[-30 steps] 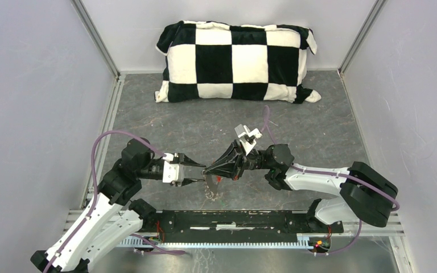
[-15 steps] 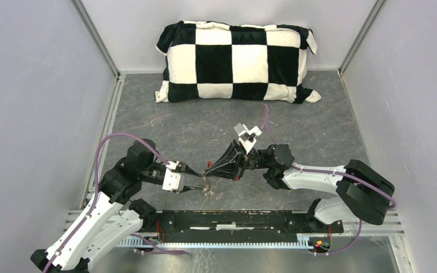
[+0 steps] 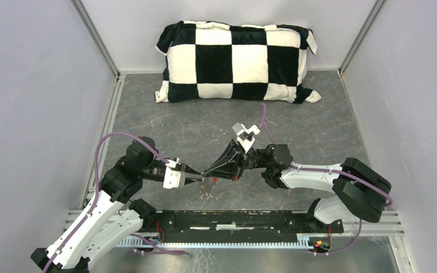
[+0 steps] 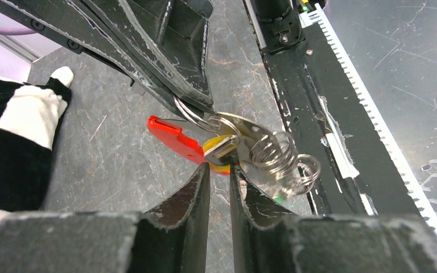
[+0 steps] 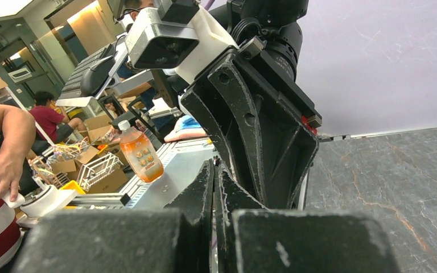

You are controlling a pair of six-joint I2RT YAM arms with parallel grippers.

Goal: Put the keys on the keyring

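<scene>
Two grippers meet nose to nose, high over the near middle of the grey table. The right gripper has its jaws pressed together on the thin wire of the keyring. The ring hangs from its tips with the red tag sticking out one side and a silver coil on the other.

The brass key sits in that bunch, right at the tips of my left gripper. Those jaws stand narrow, with a slit between them, and I cannot tell whether they pinch the key's head or only touch it. Of the green key I get a mere fleck under the coil (hanging or lying on the table, I cannot tell).

The right wrist view shows no keys: the left wrist housing blocks the middle. A checkered pillow lies along the far wall, well apart, and the black rail runs near the bunch.
</scene>
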